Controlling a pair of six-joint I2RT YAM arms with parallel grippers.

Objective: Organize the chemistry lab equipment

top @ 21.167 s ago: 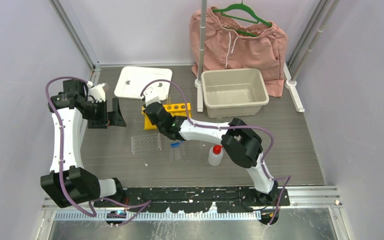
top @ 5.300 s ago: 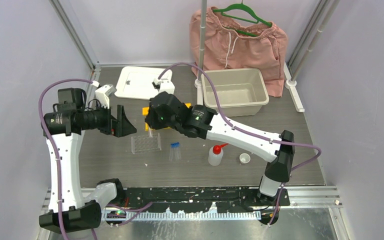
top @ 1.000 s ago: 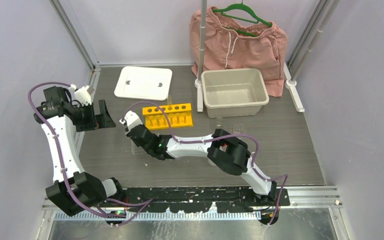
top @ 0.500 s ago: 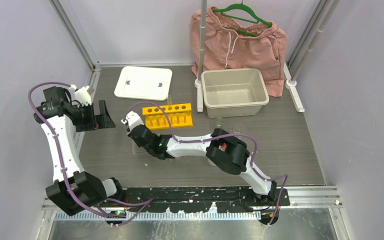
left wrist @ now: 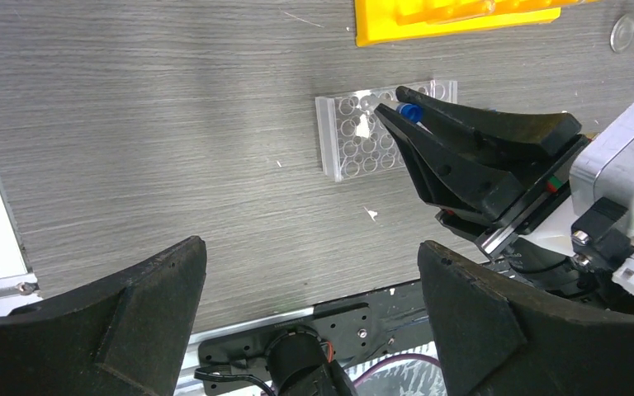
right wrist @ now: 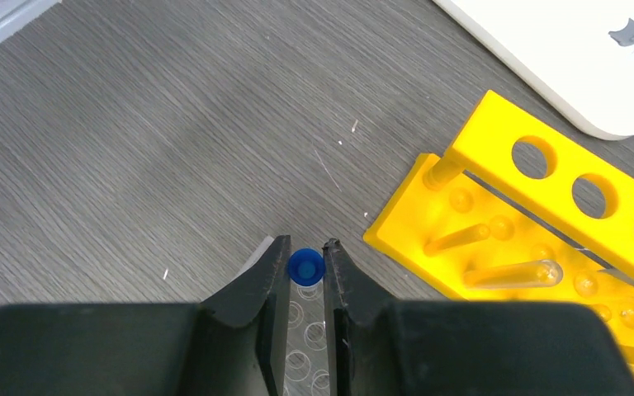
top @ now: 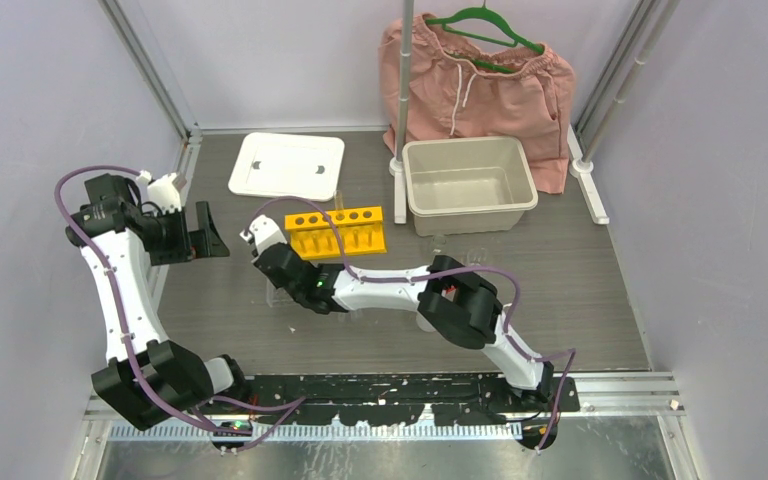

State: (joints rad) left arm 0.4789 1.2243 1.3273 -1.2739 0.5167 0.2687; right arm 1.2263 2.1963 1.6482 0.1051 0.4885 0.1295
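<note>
Nearest lies the one clear rack (left wrist: 353, 140), and over its corner the right gripper (right wrist: 305, 247) is pinched narrowly on a single blue-capped tube (right wrist: 305, 266) — whether the tube's tip sits in a well cannot be told. Off to the left, the left gripper (left wrist: 309, 252) hangs above the table (top: 580, 290), spread wide and empty. Farther back stands one yellow rack (top: 345, 230) (it holds a single clear tube (right wrist: 512, 275)), then one white lid (top: 285, 165) and one beige tub (top: 470, 218).
</note>
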